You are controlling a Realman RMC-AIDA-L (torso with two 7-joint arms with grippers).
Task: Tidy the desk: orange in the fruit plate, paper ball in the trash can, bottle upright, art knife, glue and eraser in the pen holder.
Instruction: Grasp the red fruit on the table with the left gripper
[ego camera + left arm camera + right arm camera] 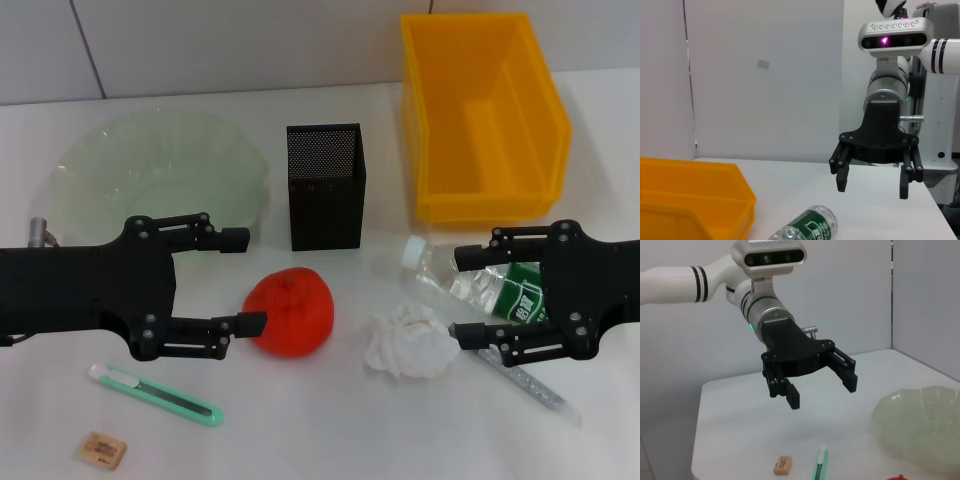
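Hovering beside the orange [290, 312], the left gripper [246, 281] spreads its fingers wide, empty; the right gripper's [463, 295] fingers gape over the lying bottle [480, 290], whose cap points toward the pen holder [326, 186].

Orange [290, 311] on table, bottle [478, 287] lying, paper ball [408, 342] between

Black mesh metal pen holder [326, 186]; glossy yellow plastic bin [482, 115]; crumpled paper ball [408, 342].

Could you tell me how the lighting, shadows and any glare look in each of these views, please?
Head view: even, soft light; faint shadows beside the pen holder and orange, slight glare on the bottle. Left wrist view: the right gripper is dark against a bright wall, a magenta light glowing above it. Right wrist view: flat light, the left gripper nearly silhouetted.
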